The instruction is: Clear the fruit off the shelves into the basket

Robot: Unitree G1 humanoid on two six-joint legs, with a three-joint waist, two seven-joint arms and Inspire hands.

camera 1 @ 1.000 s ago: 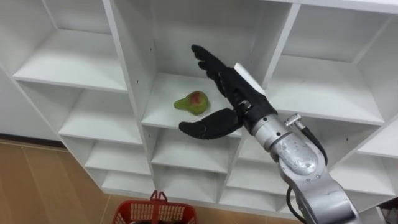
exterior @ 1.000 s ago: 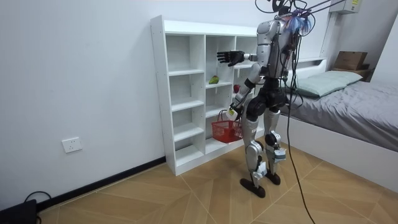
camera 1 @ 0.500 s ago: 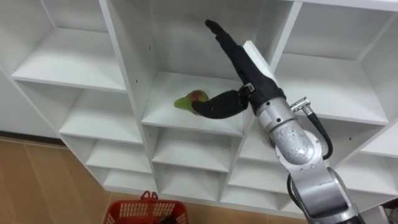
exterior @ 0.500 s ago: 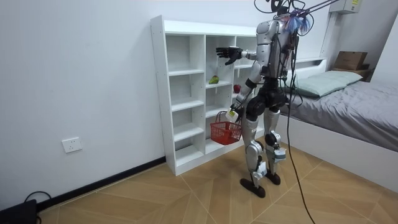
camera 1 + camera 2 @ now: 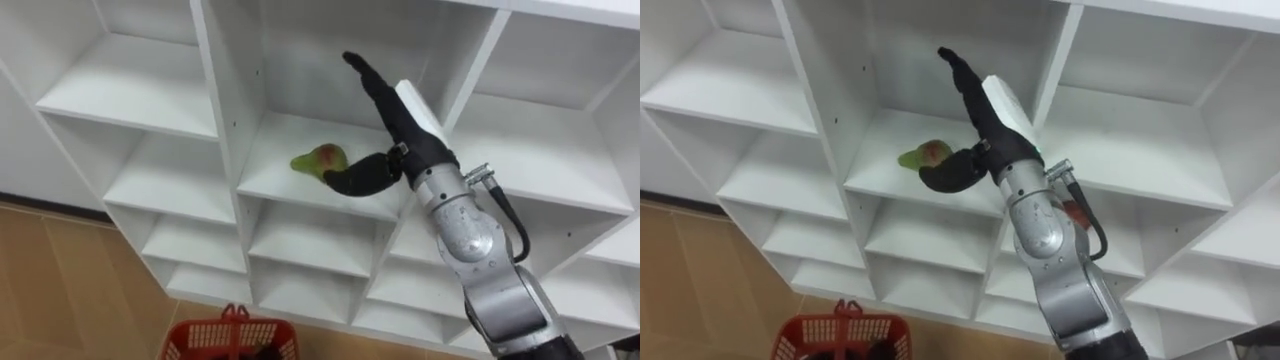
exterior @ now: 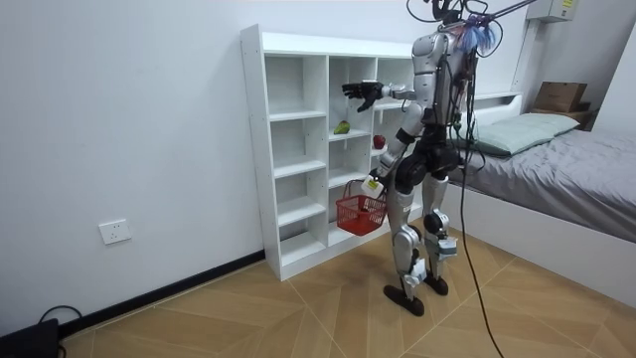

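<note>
I see the right hand raised in a middle compartment of the closet — fingers straight, pointing up toward the back wall, thumb hooked out low. The pear lies on that shelf just beside the thumb tip; I can't tell whether they touch. A red basket sits at the bottom edge — wood floor to its left.

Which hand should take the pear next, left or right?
Right. The right hand is open inside the compartment, its thumb close beside the pear; the left hand hangs low, carrying the red basket.
</note>
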